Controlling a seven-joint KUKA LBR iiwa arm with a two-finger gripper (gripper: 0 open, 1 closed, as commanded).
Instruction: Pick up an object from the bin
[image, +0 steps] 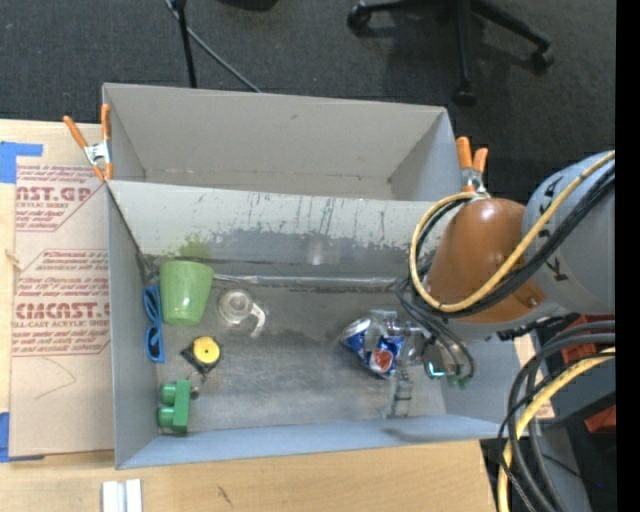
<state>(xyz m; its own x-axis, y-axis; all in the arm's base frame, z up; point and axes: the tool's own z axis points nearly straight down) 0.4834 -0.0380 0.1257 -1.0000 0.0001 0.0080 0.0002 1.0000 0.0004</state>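
Gripper (402, 388): low over the bin floor; whether released or clenched cannot be told.
Crumpled can (370, 345), blue, red and silver: just beside the gripper, on the floor.
Green cup (185, 290): well apart from the gripper.
Status: nothing visibly grasped; grasp and lift judged outstanding.

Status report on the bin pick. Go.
Gripper low at right of bin. Crushed blue-red can right beside it, not seen held. Green cup, clear cup far left, out of the way.

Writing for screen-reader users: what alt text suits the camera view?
A robot gripper hangs low at the right of a grey metal bin, beside a crumpled blue, red and silver can. A green plastic cup and clear cup lie left.
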